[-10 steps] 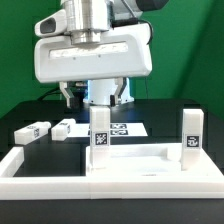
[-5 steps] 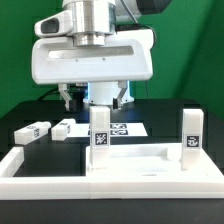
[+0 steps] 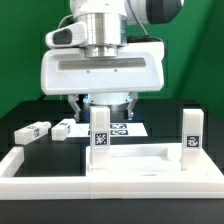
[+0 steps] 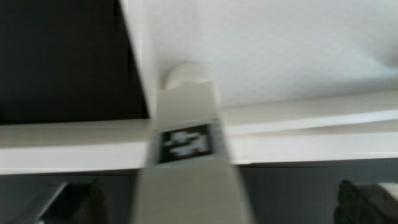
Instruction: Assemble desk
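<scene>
Jaws spread wide, holding nothing. Gripper (image 3: 103, 102) hovers above upright white square plastic leg post (image 3: 100, 135) on white rimmed rectangular plastic panel (image 3: 140, 166). Centre your jaws over post's flat faces, descend straight; don't tip it.

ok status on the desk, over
Tool open, empty, over one upright square white plastic leg post. White raised-rim rectangular panel holds two such posts; two more lie loose on the black table. Nothing blocking.

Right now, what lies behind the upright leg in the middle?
The marker board lies flat behind the leg, which hides part of it. The open gripper hangs above both.
</scene>
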